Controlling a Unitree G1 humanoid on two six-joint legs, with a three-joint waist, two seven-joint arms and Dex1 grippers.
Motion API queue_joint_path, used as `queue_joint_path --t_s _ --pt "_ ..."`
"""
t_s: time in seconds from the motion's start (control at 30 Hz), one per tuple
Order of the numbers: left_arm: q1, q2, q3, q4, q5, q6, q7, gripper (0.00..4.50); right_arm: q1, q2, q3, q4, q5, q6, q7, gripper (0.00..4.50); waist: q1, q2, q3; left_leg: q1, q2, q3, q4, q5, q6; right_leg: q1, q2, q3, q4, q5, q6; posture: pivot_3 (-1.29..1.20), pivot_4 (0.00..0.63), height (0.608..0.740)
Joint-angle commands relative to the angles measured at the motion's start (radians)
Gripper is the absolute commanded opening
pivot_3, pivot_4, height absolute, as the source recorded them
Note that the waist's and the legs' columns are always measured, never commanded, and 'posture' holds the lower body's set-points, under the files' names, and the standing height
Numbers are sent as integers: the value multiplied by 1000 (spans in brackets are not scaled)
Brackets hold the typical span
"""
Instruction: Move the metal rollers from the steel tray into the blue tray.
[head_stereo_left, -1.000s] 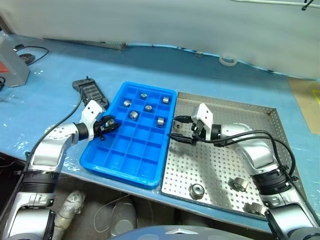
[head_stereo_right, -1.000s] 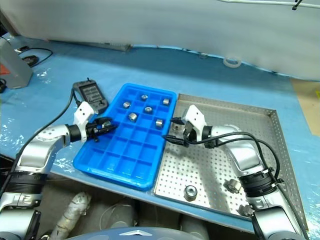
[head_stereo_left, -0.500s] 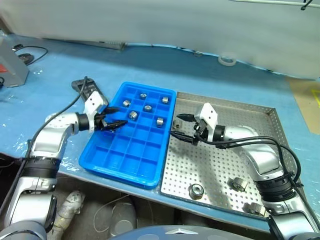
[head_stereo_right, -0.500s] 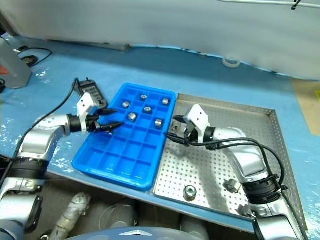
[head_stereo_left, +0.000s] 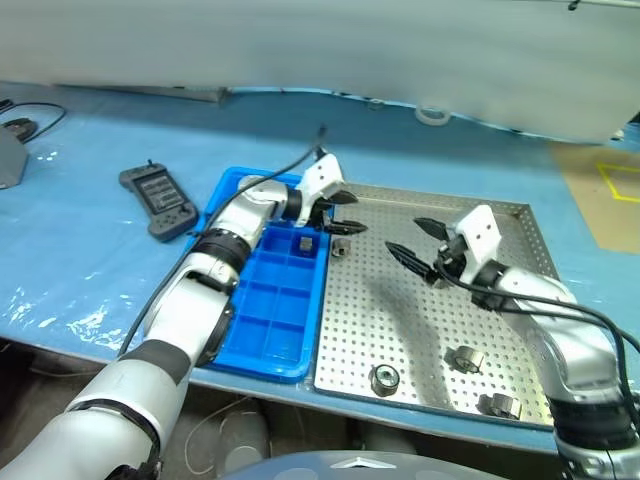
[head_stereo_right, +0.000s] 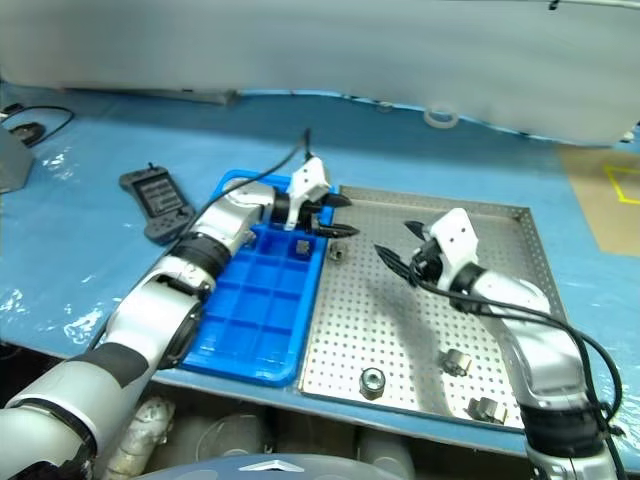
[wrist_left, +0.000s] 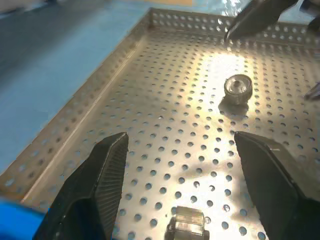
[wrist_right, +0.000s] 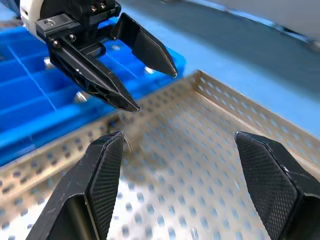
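Observation:
The blue tray lies left of the steel tray. My left gripper reaches across the blue tray's far end and hangs open over the steel tray's far left corner. One metal roller lies just below it by the rim, and in the left wrist view that roller sits low between my fingers. My right gripper is open and empty over the middle of the steel tray, facing the left one. Three more rollers rest near the front rim. A roller sits in a blue compartment.
A black handheld remote lies on the light-blue cover left of the blue tray. A white tape ring sits at the back. A brown board with yellow marking is at the right. The table's front edge runs just below both trays.
The camera view has shifted. My left gripper opened and swung right from the blue tray's left side to the steel tray's far left corner. My right gripper drew back to the right, staying open.

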Motion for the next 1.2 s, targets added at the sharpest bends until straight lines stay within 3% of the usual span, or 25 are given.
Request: queue_joint_path --t_s 0.03,0.4,0.57,0.83,1.2 --pt "-102 -7 -51 95 99 -68 11 3552 73 12 -71 -122 17 18 -55 3698 -20 0 0 0 0 0 0 0 1 0 0 1 -1 0 0 -438 150 740" --pt "-321 5 -139 259 294 -26 -102 3552 170 61 -24 -166 -21 7 -130 3698 -52 1 0 1 0 2 3 -9 9 2 -2 6 -9 -1 -1 -455 150 740" --pt "-311 -29 -220 269 392 -10 -164 3552 138 73 9 -128 -35 -8 -138 3698 -51 2 0 -1 0 3 5 -9 15 1 -3 7 -9 0 -1 -439 150 740" --pt "-268 -101 -234 292 450 53 -118 3552 104 92 56 -78 -69 -47 -145 3698 -52 2 1 -2 -1 4 9 -12 20 2 -5 7 -8 0 -2 -443 150 740" --pt "-236 -118 -254 314 514 66 -17 3552 124 88 63 -52 -93 -80 -130 3698 -54 2 1 -1 0 4 10 -12 20 2 -5 8 -8 0 -2 -431 150 740"
